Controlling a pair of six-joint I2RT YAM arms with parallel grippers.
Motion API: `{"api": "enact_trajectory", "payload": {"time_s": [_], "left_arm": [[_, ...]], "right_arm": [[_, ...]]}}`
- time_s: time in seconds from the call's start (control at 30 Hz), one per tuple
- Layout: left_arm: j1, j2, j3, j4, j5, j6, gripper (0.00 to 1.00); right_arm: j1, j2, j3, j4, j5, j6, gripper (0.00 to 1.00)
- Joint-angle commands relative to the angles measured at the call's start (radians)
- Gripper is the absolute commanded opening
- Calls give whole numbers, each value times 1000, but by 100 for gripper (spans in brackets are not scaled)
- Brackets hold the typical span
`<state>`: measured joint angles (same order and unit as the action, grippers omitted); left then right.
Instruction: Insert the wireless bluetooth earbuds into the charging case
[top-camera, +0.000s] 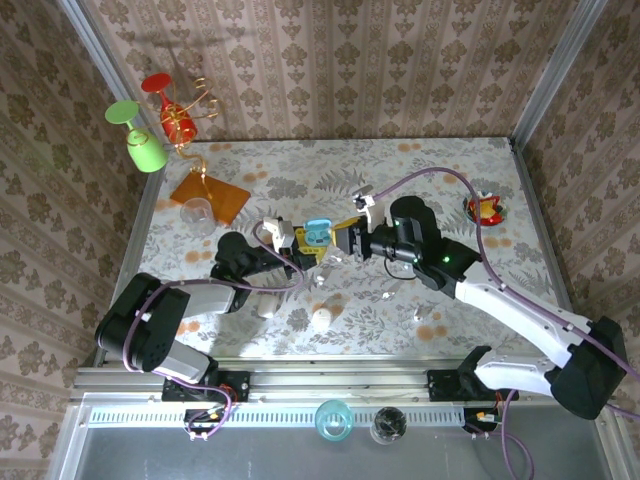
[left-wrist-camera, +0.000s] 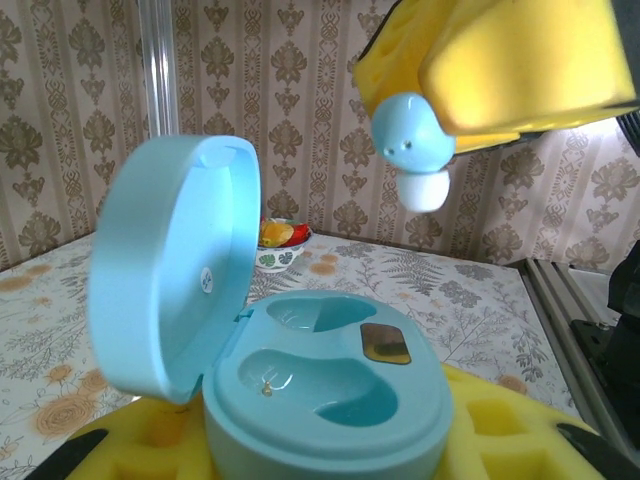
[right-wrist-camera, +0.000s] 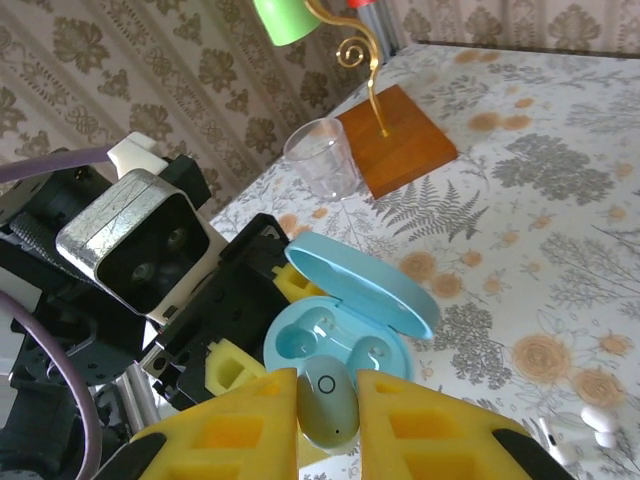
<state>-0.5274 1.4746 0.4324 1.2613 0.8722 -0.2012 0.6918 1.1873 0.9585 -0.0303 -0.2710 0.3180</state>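
A light-blue charging case (left-wrist-camera: 330, 385) with its lid (left-wrist-camera: 170, 265) swung up sits between the yellow pads of my left gripper (left-wrist-camera: 330, 445), which is shut on it. Both sockets of the case are empty. Just above and to the right hangs a bluish earbud (left-wrist-camera: 410, 140) with a white tip, pinched by my right gripper (right-wrist-camera: 328, 420). From the right wrist, this earbud (right-wrist-camera: 328, 408) hovers at the near rim of the open case (right-wrist-camera: 300, 345). Seen from above, the left gripper (top-camera: 300, 248) and right gripper (top-camera: 345, 243) meet at the case (top-camera: 316, 236) at mid-table.
Small white earbuds (right-wrist-camera: 600, 418) lie on the table to the right. A white pebble-like case (top-camera: 322, 319) rests near the front. A clear cup (top-camera: 197, 213) and an orange wooden stand (top-camera: 210, 195) are at back left, a small bowl (top-camera: 485, 208) at back right.
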Motion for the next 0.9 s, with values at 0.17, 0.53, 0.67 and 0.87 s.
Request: {"api": "enact_trajectory", "payload": {"time_s": [0.17, 0.53, 0.67, 0.87], "left_arm": [[9, -21, 23, 27, 33, -7, 28], [9, -39, 12, 27, 21, -2, 28], [9, -41, 12, 28, 19, -7, 28], [10, -42, 8, 27, 9, -6, 28]], "right_arm": [[12, 71, 58, 20, -28, -46, 20], [12, 108, 36, 9, -25, -73, 20], [12, 115, 28, 11, -20, -74, 20], [12, 55, 14, 25, 22, -58, 39]]}}
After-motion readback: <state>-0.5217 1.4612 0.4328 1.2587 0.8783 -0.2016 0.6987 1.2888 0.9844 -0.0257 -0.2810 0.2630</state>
